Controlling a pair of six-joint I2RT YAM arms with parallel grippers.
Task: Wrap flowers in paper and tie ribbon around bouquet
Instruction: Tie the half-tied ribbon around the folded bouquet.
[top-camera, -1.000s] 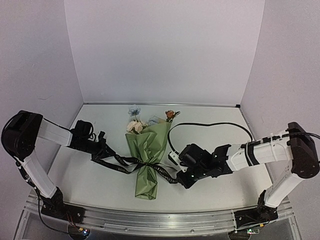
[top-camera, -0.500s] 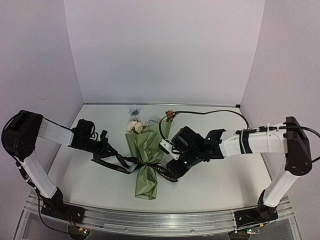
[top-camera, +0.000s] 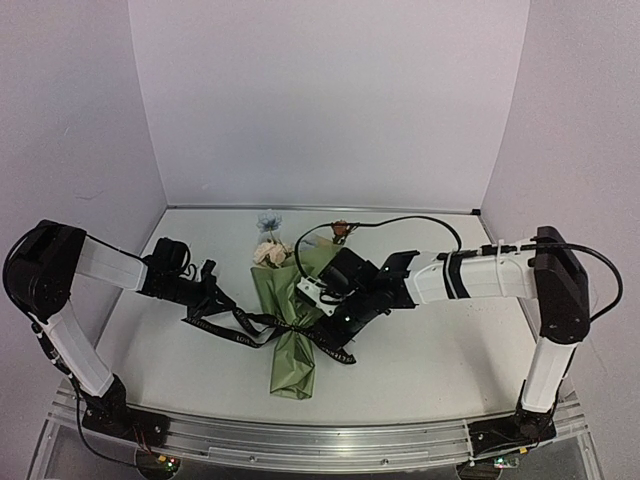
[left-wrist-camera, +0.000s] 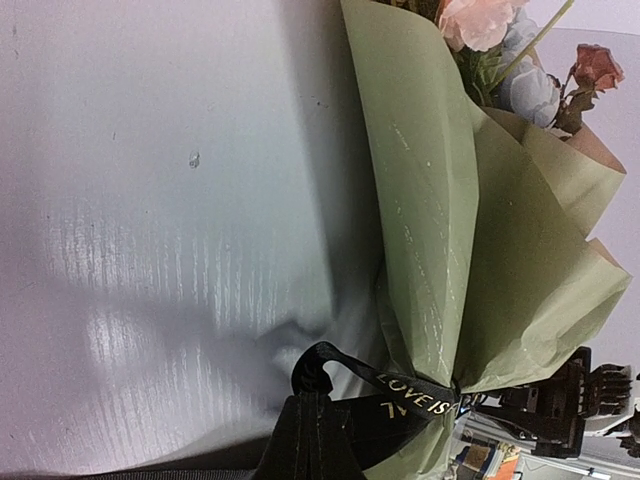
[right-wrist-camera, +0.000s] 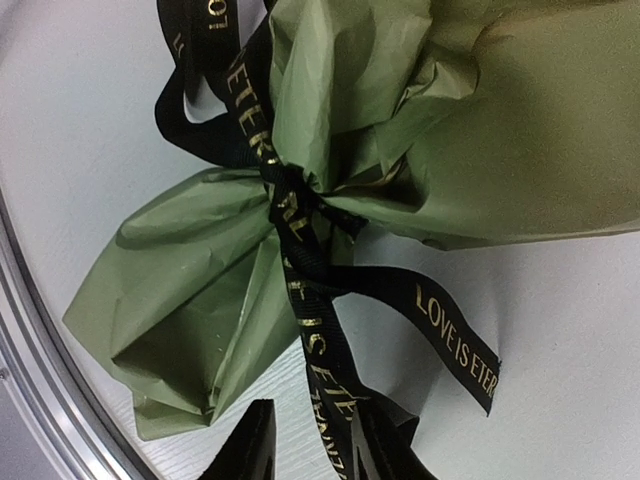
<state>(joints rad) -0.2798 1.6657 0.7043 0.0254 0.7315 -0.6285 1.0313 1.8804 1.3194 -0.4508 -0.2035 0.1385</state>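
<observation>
The paper is matte olive, crinkled and creased. It is rolled into a cone and cinched to a narrow waist just ahead of my right gripper. Past the cinch, to the left of my fingertips, it fans out into a crumpled, pleated tail. From my left wrist, a tan reverse shows along one folded edge near the wide mouth.

The ribbon is narrow, flat, woven black with gold capitals, and it is knotted tight at that waist. One tail curls out to the right of my right fingers, its cut end lying free on the white, faintly grained table. Another tail runs straight down into the gap between them. My right jaws stand partly spread, with table showing between the tips. The tail lies in the gap nearer one finger, and I can't tell whether it touches.

My left gripper is pressed together, pinching the other ribbon end, which runs from my fingertips across to the knot. The bouquet lies flat on the table between my two grippers. Its flowers are soft cream-pink, pale blue and rust heads, poking from the wide end away from both.
</observation>
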